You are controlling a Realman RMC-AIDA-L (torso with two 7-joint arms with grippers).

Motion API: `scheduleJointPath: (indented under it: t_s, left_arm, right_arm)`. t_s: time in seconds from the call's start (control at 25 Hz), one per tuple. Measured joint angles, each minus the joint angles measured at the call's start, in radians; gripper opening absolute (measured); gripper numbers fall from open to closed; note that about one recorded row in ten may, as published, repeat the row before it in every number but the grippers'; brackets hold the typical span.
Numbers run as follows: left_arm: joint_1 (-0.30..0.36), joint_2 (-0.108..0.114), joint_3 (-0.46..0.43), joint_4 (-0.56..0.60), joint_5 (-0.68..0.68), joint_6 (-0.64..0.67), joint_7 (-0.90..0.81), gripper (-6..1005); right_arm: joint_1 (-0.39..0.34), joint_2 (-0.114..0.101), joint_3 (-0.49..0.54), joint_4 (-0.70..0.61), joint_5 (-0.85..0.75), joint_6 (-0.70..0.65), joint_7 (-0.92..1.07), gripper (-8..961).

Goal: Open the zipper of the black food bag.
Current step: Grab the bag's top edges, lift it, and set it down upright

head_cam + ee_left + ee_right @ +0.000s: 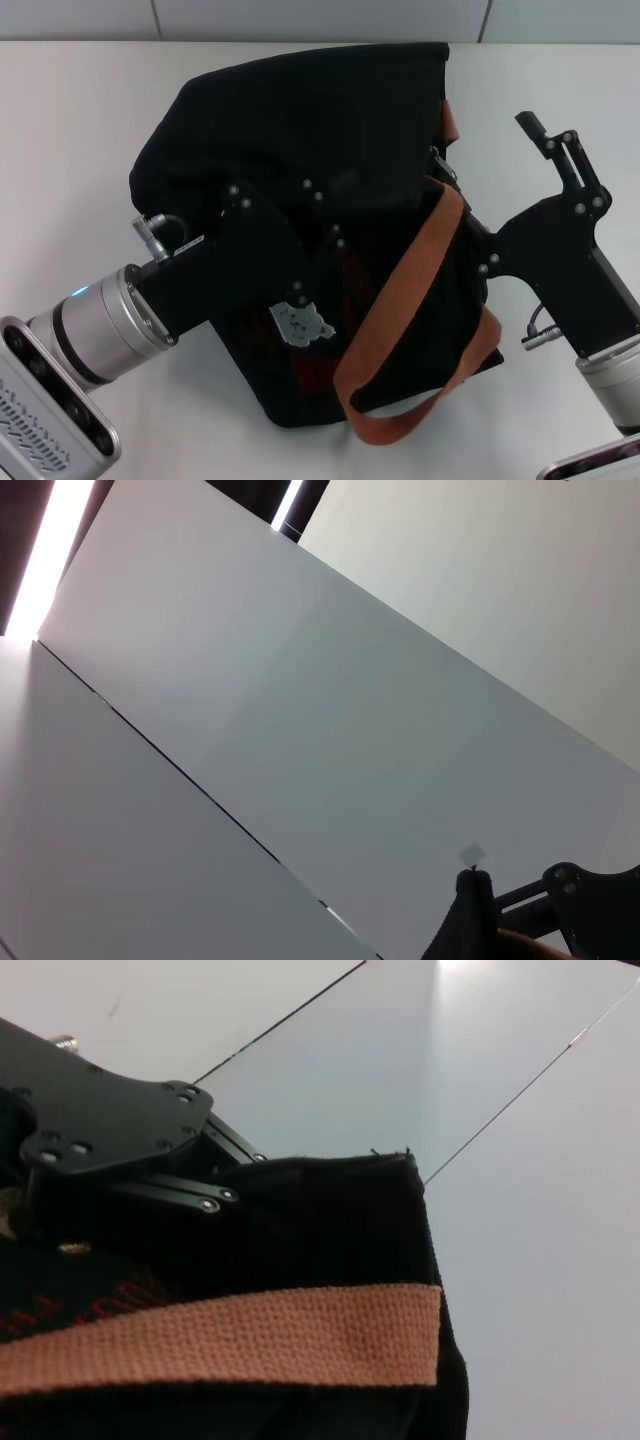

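The black food bag (300, 130) lies slumped on the white table, and its orange-brown strap (400, 290) loops over the front. A pale bear patch (298, 322) shows on the near face. My left gripper (325, 215) reaches in from the lower left and grips the bag's middle, black against black. My right gripper (487, 150) stands open at the bag's right rim, one finger (532, 125) raised free and the other against the fabric by the strap. I cannot make out the zipper on the dark fabric. The right wrist view shows the bag's corner (380, 1210), the strap (250, 1335) and the left gripper's plate (110, 1130).
White tabletop (80, 120) surrounds the bag on every side, with a grey wall (300, 15) at the back. The left wrist view shows mostly pale wall panels (300, 730) and, at its edge, part of the right gripper (585, 895).
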Motion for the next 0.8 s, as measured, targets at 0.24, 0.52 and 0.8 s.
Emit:
scheduleJointPath:
  t_s: [0.24, 0.52, 0.8]
  left_arm:
    - [0.000, 0.000, 0.000, 0.000, -0.001, 0.001, 0.000, 95]
    - [0.000, 0.000, 0.001, 0.000, -0.001, 0.002, 0.000, 95]
    - [0.001, 0.000, 0.001, 0.000, 0.000, 0.003, 0.000, 95]
  right_arm:
    - [0.010, 0.000, -0.004, -0.001, -0.001, 0.029, 0.000, 783]
    - [0.013, 0.000, 0.002, 0.001, -0.001, 0.046, 0.006, 507]
    - [0.034, 0.000, 0.003, 0.005, 0.002, 0.086, 0.009, 252]
